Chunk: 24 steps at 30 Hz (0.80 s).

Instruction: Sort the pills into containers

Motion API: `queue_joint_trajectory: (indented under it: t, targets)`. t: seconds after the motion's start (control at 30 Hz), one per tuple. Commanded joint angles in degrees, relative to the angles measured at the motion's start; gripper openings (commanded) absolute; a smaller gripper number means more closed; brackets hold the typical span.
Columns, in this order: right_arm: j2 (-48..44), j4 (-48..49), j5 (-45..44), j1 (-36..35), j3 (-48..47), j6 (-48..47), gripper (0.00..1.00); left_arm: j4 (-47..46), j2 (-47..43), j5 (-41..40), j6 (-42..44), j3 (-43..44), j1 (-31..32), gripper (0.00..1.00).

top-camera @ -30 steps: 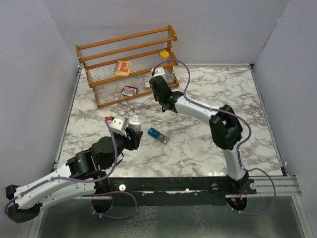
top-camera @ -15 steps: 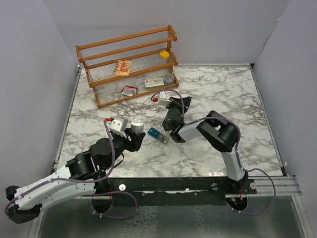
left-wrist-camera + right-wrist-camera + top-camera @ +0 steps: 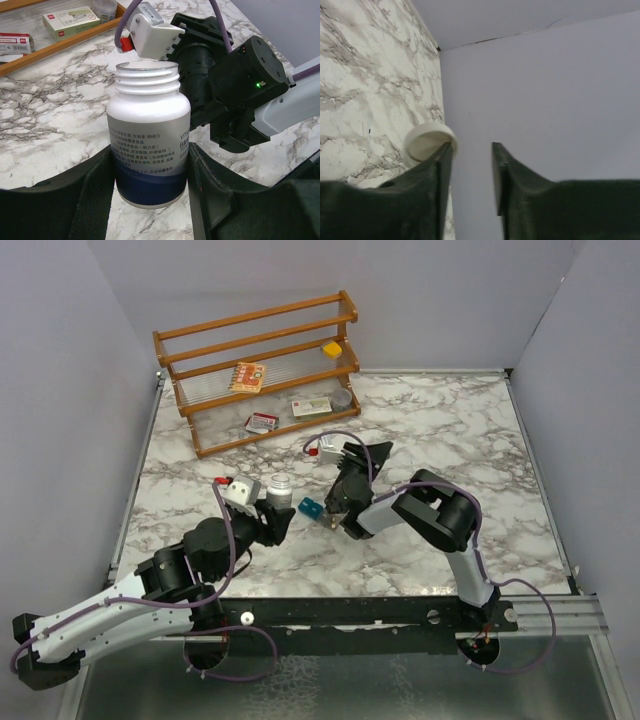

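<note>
Our left gripper clamps the uncapped white plastic pill bottle; our right gripper stands parted, empty; next, we reckon, tilt pills over the teal-and-grey plastic compartment strip.

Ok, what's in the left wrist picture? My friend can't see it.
A white pill bottle with no cap is held upright between the left arm's black fingers. Behind it are the marble table, the right arm and a wooden rack.

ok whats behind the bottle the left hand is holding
The right arm and its white camera stand right behind the bottle, the wooden rack with small boxes farther back. The arm covers whatever lies beyond it.
</note>
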State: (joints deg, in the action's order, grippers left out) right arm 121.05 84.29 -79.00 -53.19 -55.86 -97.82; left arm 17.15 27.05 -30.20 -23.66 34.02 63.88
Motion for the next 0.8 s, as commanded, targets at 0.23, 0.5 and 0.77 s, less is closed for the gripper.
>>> queue_joint_trajectory:
  t: [0.23,0.5,0.77]
  targets:
    - [-3.98,17.61,-2.06,-1.04,-1.18,-2.43,0.5,-2.82,0.78,1.27,-0.07,2.19,0.17,0.0]
    - [-4.93,17.57,-2.83,-2.36,-3.51,-3.71,0.5,-3.44,0.74,1.78,-0.26,2.09,0.2,0.0]
    - [-8.36,17.42,-5.63,-1.96,-9.24,-4.18,0.59,-3.3,0.19,1.94,-0.2,1.78,0.19,0.0]
